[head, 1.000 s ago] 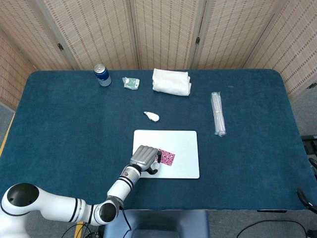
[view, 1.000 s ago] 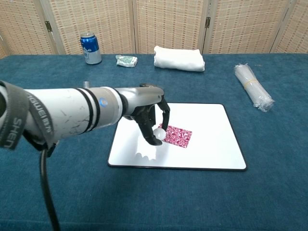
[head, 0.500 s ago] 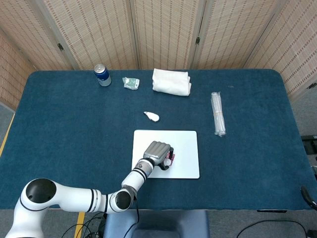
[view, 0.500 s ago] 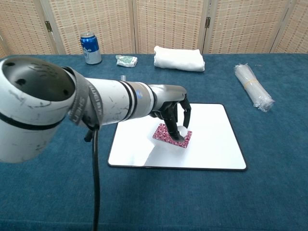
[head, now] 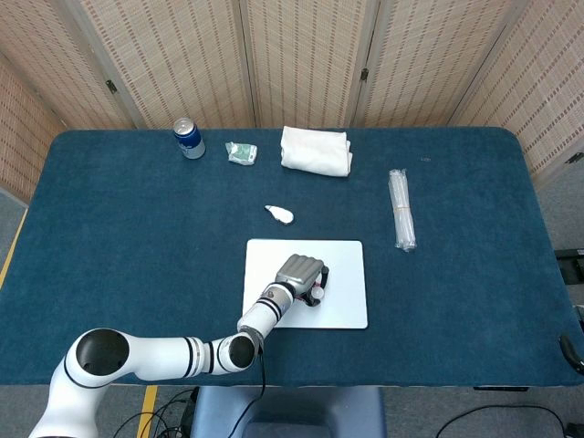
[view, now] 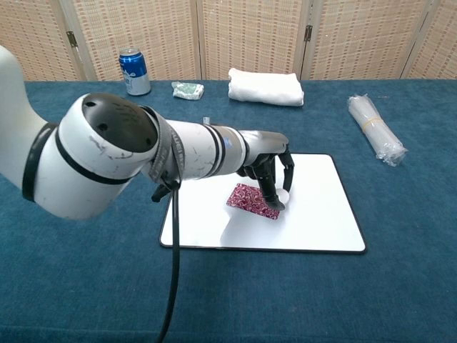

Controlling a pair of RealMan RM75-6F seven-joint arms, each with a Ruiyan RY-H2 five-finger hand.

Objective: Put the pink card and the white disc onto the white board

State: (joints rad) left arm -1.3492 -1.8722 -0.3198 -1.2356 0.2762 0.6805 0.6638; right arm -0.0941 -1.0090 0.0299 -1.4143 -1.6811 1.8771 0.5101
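The white board [head: 345,263] [view: 321,207] lies on the blue table near the front middle. On it lies the pink patterned card [view: 249,198]; in the head view my hand covers nearly all of it. My left hand [head: 302,275] [view: 272,171] hangs over the card's right end with its fingers pointing down. It pinches the white disc [view: 280,194] at its fingertips, low over the board; the disc is hard to make out against the white. My right hand shows only at the right edge of the head view.
Along the far side stand a blue can [head: 189,138], a green packet [head: 242,152] and a folded white towel [head: 316,150]. A plastic-wrapped roll [head: 401,209] lies at the right. A small white object [head: 280,214] rests just behind the board.
My left hand has carried the disc to the right across the board, from the card's left end to its right end, and my forearm has swung further over the table.
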